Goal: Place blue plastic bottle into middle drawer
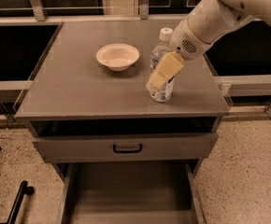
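Observation:
The blue plastic bottle (159, 54), clear with a white cap and printed label, stands upright on the grey cabinet top (79, 90), right of centre. My gripper (163, 72) reaches in from the upper right on a white arm and sits at the bottle's middle, its cream part covering the label from the front. The middle drawer (131, 195) is pulled out at the bottom of the view, a wide grey box with a bare flat floor and thin side walls.
A shallow white bowl (117, 56) sits on the cabinet top to the left of the bottle. The drawer with a grey front and black handle (127, 148) is slightly open above the middle drawer. A black rod (18, 200) lies on the speckled floor at lower left.

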Action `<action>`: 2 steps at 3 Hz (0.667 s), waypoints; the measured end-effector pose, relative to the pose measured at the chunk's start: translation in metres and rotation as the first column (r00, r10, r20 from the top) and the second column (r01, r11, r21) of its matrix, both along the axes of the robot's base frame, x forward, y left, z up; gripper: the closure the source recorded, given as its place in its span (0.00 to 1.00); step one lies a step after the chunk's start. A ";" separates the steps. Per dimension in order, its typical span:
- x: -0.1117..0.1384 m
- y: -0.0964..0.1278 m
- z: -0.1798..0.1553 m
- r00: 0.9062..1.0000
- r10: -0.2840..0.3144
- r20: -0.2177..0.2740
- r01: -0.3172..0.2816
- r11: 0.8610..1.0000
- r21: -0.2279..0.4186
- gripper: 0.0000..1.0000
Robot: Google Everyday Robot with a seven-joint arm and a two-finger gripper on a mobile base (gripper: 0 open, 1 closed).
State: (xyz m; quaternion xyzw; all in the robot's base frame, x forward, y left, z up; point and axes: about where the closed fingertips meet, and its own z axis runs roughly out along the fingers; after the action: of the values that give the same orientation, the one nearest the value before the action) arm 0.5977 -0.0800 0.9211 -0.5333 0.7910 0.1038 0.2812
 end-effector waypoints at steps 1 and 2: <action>0.001 0.001 -0.001 1.000 -0.002 0.000 0.002 1.000 0.000 0.14; 0.001 0.001 -0.001 1.000 -0.002 0.000 0.002 1.000 0.000 0.37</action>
State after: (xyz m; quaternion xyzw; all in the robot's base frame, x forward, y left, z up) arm 0.5987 -0.0789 0.9202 -0.5326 0.7914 0.1035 0.2815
